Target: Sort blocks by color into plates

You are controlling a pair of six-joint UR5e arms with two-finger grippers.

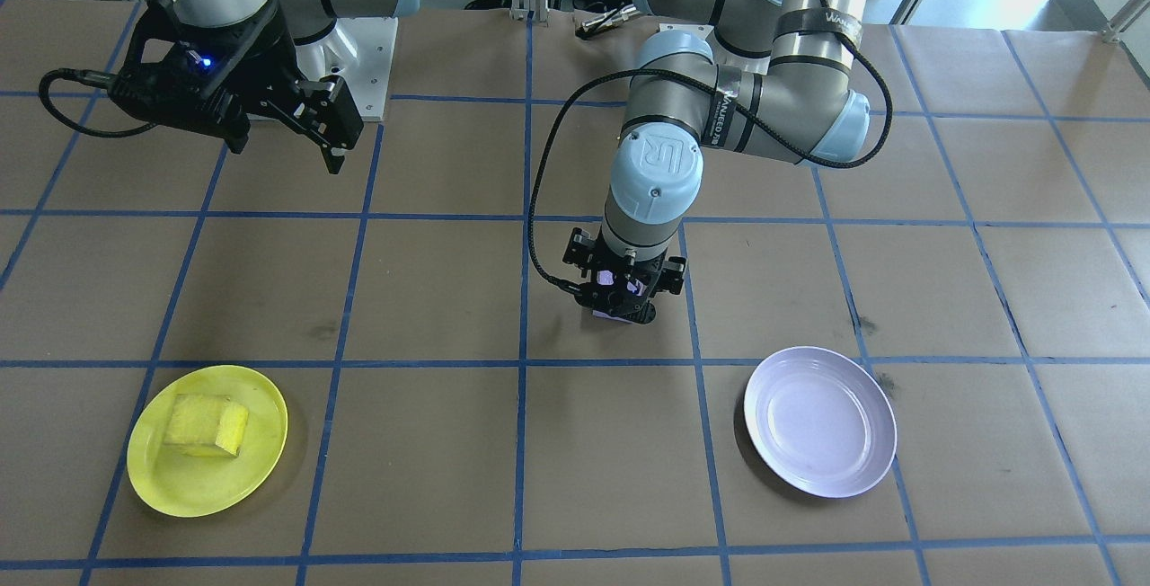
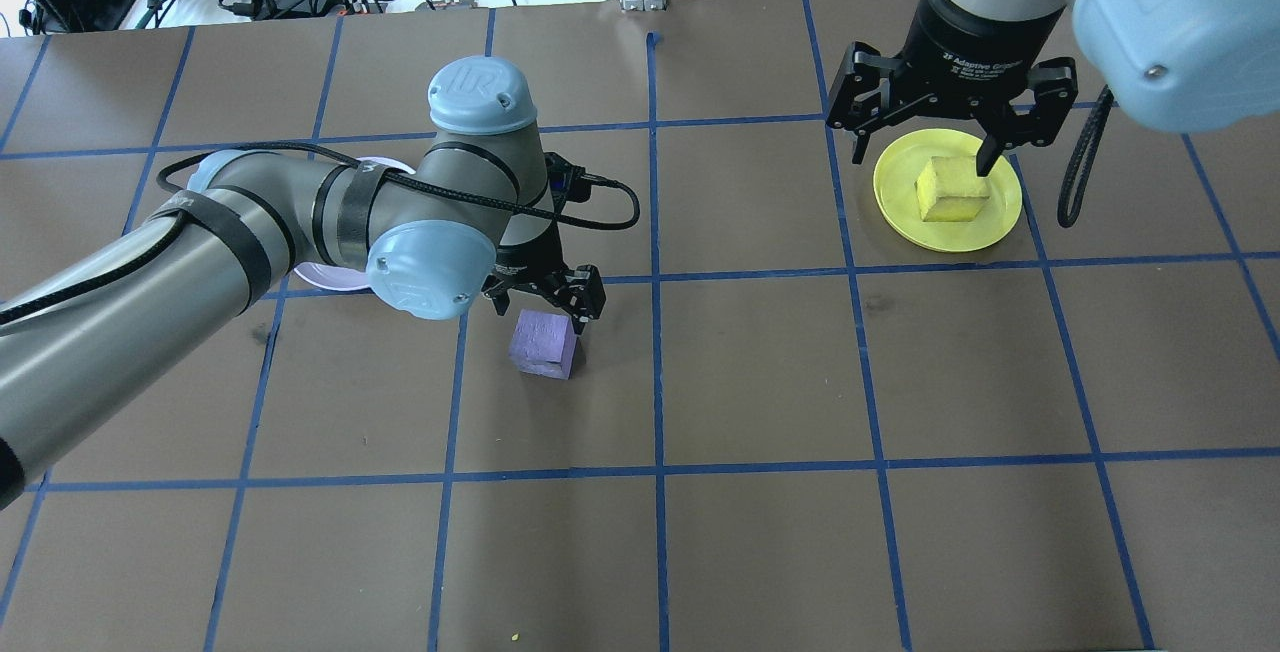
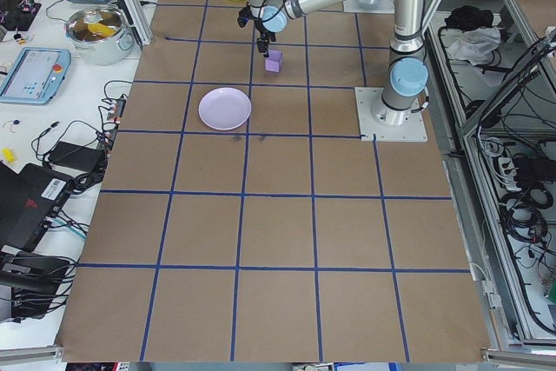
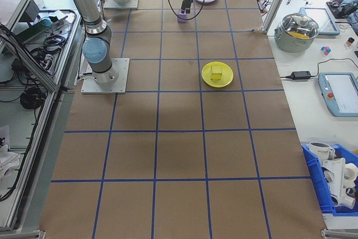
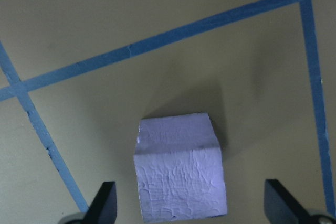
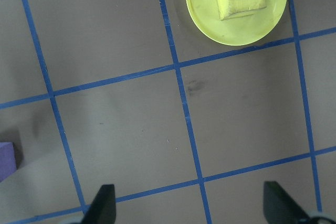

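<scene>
Brown paper-covered surface [image 2: 760, 552] gridded with blue tape lines [image 2: 655, 352]; pot with lid [image 3: 97, 30] and tablet [image 3: 30, 71] on side bench, well clear of work. Nothing between purple block and lavender plate [image 1: 819, 421].

Purple block [image 2: 543, 342]: small matte cube, rough-textured faces, resting flat on the surface inside one grid square. Yellow block [image 2: 951, 190] lay in yellow plate [image 2: 905, 207], slightly off centre.

Left gripper [image 5: 191, 211] lowered over purple block, fingers [image 5: 105, 203] spread wide on either side, apart from the cube, holding nothing. Right gripper [image 2: 920, 147] raised above bare surface beside yellow plate, fingers wide apart, empty.
</scene>
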